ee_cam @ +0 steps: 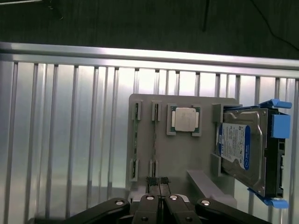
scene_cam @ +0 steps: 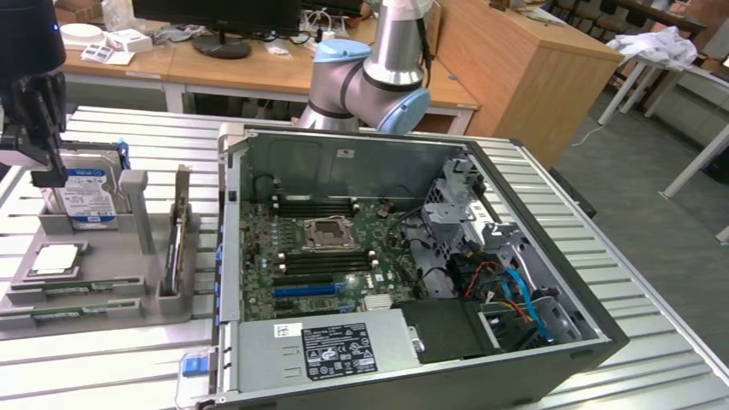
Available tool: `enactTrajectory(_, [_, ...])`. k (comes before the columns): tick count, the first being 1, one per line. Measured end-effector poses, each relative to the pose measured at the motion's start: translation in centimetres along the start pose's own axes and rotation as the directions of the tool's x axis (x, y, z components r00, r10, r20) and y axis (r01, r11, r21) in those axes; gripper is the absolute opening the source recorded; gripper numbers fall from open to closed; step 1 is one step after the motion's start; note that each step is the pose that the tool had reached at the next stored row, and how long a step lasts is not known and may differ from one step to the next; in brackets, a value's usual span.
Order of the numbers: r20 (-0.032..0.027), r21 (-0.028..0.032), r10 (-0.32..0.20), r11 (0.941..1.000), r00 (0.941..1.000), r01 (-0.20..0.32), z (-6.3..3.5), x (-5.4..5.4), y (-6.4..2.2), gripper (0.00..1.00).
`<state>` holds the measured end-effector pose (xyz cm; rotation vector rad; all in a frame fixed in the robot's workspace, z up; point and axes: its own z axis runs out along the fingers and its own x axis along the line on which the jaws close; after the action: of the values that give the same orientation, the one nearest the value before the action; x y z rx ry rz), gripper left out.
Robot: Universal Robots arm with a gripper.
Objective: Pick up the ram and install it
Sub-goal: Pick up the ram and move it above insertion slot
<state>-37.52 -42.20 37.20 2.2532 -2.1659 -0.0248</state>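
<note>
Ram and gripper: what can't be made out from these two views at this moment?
- Ram, wrist view: seen edge-on in the grey holder; chips hidden.
- Gripper, wrist view: it covers the ram's near end from view without touching it.
- Gripper, exterior view: partly cut off by the left edge.
- Motherboard slots, exterior view: too small to tell latch positions.

Nothing legible showed anywhere. The hard drive (ee_cam: 243,156) bore a blue-and-white label, its print too fine to read. The power supply (scene_cam: 341,346) carried a black label with white marks and a white sticker beside it, both illegible. The processor (ee_cam: 185,119) showed faint, unreadable lid markings.
</note>
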Motion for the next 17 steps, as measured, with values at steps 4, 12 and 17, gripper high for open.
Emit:
enactTrajectory(4, [0.0065, 0.0081, 0.0, 1.0, 1.0, 0.0, 0.0, 0.0, 0.0, 0.11])
enactTrajectory(12, [0.0066, 0.009, 0.0, 1.0, 1.0, 0.0, 0.0, 0.01, 0.02, 0.11])
enactTrajectory(17, [0.0066, 0.0105, 0.0, 0.9999, 1.0, 0.0, 0.0, 0.0, 0.06, 0.11])
